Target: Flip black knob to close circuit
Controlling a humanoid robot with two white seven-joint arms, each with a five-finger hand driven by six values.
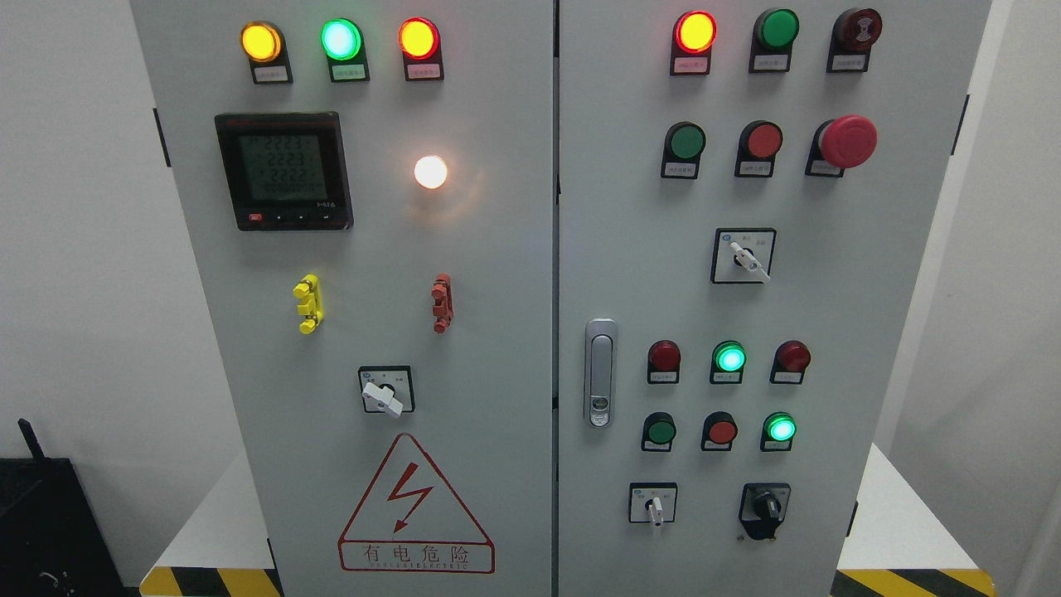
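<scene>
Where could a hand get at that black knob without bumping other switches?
Bare panel lies right of the black knob, toward the cabinet edge, and below it. Left is tighter: the white-handled switch sits there. Above, indicator lights crowd.

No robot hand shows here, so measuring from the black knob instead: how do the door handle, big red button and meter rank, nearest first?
No hand is in view. From the black knob, lower right:
1. the door handle, up and to its left on the same door.
2. the big red button, upper right.
3. the meter, upper left, on the other door.
</scene>
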